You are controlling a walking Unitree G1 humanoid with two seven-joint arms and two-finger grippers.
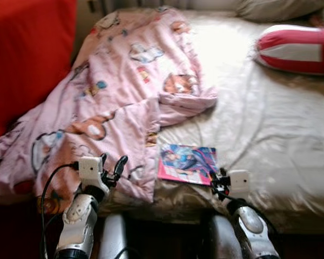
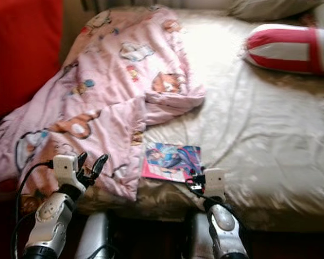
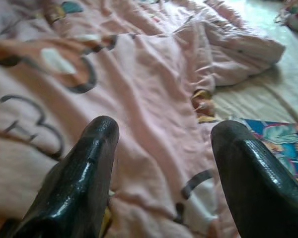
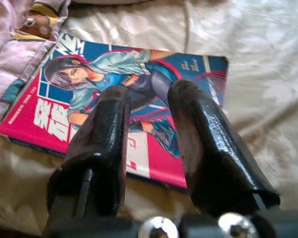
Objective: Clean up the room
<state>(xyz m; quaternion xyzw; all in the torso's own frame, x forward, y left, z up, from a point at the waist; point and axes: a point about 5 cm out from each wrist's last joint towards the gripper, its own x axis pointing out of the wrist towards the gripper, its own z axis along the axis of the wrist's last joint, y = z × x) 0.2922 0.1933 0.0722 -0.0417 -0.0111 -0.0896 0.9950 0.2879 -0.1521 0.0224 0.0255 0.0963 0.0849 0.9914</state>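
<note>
Soft, matt, rumpled pink cloth quilt (image 1: 113,102); smooth satiny cream sheet (image 1: 270,135); glossy paper comic book (image 4: 124,99); shiny black plastic tool fingers (image 3: 79,183).

Sunlit bed (image 1: 270,135) beside red fabric (image 1: 27,54).

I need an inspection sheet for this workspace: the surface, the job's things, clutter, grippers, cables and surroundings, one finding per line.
Surface: bed with a cream sheet, creased.
Job's things: pink blanket crumpled over the bed's left half; book flat near the front edge, its left edge at the blanket.
Clutter: striped pillow at the far right.
Grippers: left gripper open above the blanket; right gripper open, pointing at the book, holding nothing.
Cables: black cable looping beside the left arm.
Surroundings: red fabric left of the bed.
</note>
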